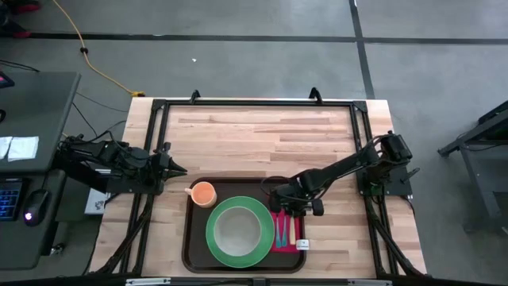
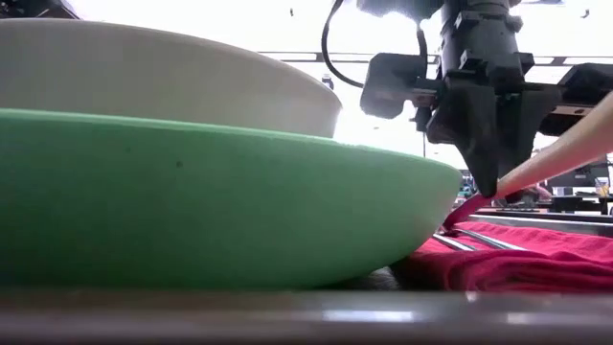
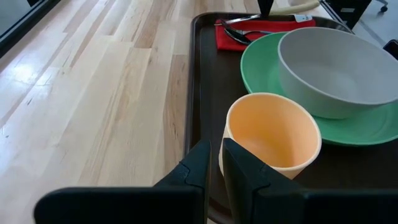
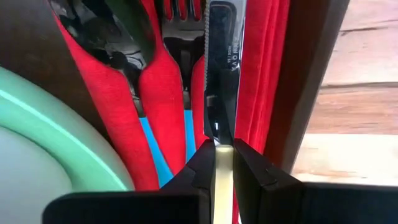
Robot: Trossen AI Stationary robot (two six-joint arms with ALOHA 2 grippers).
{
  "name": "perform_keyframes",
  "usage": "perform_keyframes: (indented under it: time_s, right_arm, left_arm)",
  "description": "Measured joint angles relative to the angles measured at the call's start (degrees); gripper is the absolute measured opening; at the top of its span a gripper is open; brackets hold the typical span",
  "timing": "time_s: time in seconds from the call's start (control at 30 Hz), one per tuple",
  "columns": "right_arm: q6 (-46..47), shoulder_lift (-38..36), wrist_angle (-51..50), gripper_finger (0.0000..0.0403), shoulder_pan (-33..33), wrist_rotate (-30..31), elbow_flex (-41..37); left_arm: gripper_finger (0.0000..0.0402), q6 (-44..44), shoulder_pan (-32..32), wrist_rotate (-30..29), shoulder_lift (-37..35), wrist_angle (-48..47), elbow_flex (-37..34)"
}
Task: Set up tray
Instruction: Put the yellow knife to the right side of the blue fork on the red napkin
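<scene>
A light wooden table with a black frame is seen on a grey floor; a yellow cable is laid beyond it. The tray is placed at the table's near edge, loaded with a green plate, grey bowl, orange cup and red napkin. The right gripper is positioned over the tray's right side, clamped on a knife's cream handle. The left gripper is parked just left of the tray, nearly closed, empty.
</scene>
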Motion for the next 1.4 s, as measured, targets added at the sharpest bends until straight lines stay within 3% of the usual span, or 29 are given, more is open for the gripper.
perform_keyframes:
  time_s: [1.07, 1.4]
  right_arm:
    - [0.2, 0.5, -2.6, 0.0021, 0.0, 0.5, 0.0]
    - [-0.9, 4.9, 2.9, 0.0021, 0.0, -1.9, 0.0]
  left_arm:
    - [0.0074, 0.0, 0.0, 0.0, 0.0, -0.8, 0.0]
    - [0.0074, 0.0, 0.0, 0.0, 0.0, -0.9, 0.0]
